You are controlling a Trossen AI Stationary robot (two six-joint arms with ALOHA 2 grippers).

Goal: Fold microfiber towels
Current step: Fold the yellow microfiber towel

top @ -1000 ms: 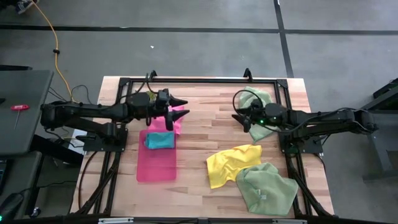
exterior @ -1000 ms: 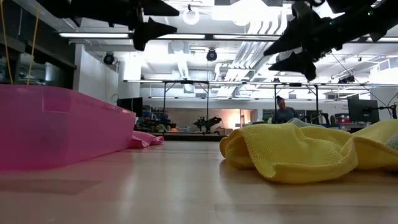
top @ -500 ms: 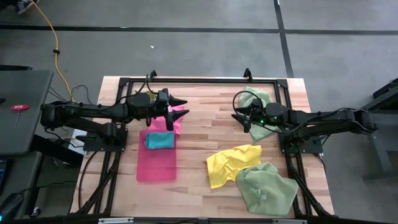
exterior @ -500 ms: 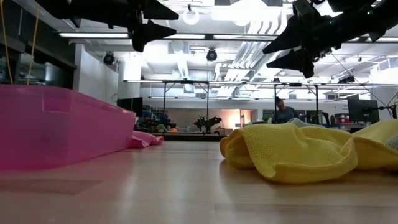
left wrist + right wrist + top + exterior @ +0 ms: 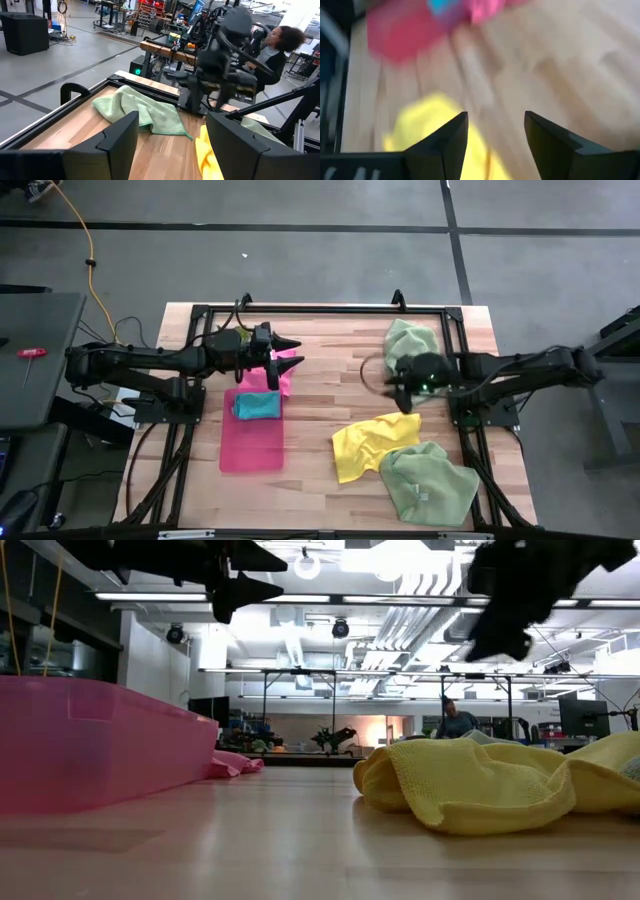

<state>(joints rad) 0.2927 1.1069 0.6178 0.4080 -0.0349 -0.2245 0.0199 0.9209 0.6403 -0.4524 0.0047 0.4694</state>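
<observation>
Pale butcher-block planks make up the table [image 5: 320,395], boxed in by a black frame. Taking the pink tray [image 5: 251,442] as the landmark: a folded teal towel [image 5: 257,406] lies in the tray's far end, and the hot pink towel [image 5: 284,370] is bunched on the wood just beyond that end. The left gripper [image 5: 290,352] hangs in the air above the hot pink towel, fingers spread and empty. Well to the right of the tray lies the crumpled yellow towel [image 5: 372,442], with one pale green towel [image 5: 430,482] touching its near side. A second pale green towel [image 5: 412,340] lies farther back, by the frame's far right corner. The right gripper [image 5: 397,387] is between that towel and the yellow one, raised off the table; its wrist view shows both fingers [image 5: 442,142] apart with nothing between them, the yellow towel below.
</observation>
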